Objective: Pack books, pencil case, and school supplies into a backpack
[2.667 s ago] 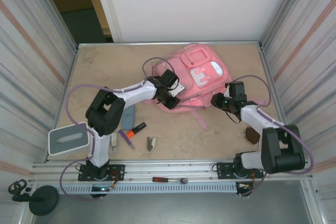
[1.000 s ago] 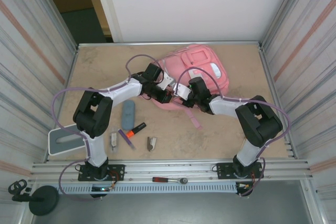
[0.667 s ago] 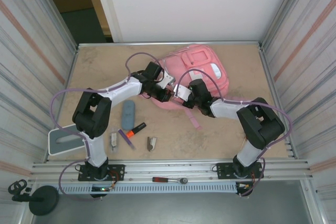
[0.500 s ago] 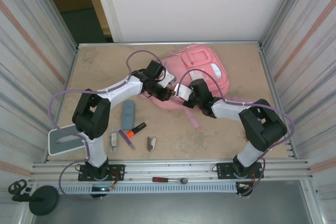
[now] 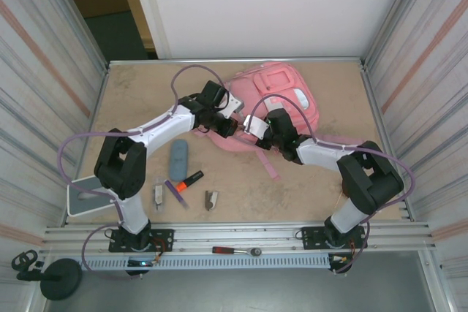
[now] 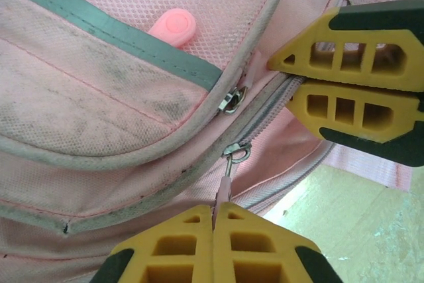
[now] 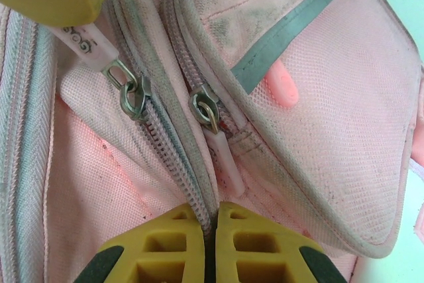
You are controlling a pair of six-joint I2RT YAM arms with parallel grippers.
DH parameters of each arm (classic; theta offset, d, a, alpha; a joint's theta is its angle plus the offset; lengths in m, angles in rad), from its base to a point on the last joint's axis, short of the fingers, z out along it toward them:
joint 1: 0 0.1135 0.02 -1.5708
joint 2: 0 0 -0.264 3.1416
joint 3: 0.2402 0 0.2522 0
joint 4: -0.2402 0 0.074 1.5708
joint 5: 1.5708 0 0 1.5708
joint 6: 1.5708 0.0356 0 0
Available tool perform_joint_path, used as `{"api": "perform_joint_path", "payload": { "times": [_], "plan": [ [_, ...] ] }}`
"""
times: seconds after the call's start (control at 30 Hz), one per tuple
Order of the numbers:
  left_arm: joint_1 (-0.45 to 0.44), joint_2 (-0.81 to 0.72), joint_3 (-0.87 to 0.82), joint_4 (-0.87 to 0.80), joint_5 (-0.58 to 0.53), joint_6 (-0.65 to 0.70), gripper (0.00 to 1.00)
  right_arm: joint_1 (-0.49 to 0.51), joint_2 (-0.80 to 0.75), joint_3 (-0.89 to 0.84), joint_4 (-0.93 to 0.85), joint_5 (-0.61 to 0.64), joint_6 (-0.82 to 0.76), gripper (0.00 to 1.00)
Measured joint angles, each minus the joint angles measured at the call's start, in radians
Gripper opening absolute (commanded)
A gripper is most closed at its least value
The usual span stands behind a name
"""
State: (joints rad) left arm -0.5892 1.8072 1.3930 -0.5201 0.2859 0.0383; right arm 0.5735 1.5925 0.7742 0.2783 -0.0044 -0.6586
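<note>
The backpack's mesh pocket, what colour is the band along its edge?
Grey-green band on the pink backpack; the left wrist view shows it best.

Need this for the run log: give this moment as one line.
stage: gripping backpack zipper | left gripper: shut on zipper pull | right gripper: shut on backpack beside zipper | pencil case, highlighter: on table, unpacked

Tan table (image 5: pixel 146 96) — backpack (image 5: pixel 272 78), pencil case (image 5: pixel 178 160), highlighter (image 5: pixel 191 178), clip (image 5: pixel 210 199) on it.

White arm links (image 5: pixel 162 123), black joints (image 5: pixel 121 169), looping lilac cables (image 5: pixel 189 69) — yellow, window-cut fingertips (image 6: pixel 344 107)
</note>
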Motion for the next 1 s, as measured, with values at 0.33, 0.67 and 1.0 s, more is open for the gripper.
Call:
{"api": "perform_joint_path", "payload": {
  "times": [0.33,0.67,1.0],
  "plan": [
    [-0.015,0.037,-0.002,0.012,0.029,-0.036,0.00,0.002,-0.005,0.015,-0.065,0.000,0.094,0.00],
    [-0.043,0.104,-0.034,0.100,0.034,-0.072,0.13,0.012,-0.003,0.015,-0.131,0.011,0.132,0.00],
    [-0.053,0.149,-0.034,0.107,0.026,-0.077,0.23,0.016,-0.002,0.015,-0.138,0.017,0.135,0.00]
  ]
}}
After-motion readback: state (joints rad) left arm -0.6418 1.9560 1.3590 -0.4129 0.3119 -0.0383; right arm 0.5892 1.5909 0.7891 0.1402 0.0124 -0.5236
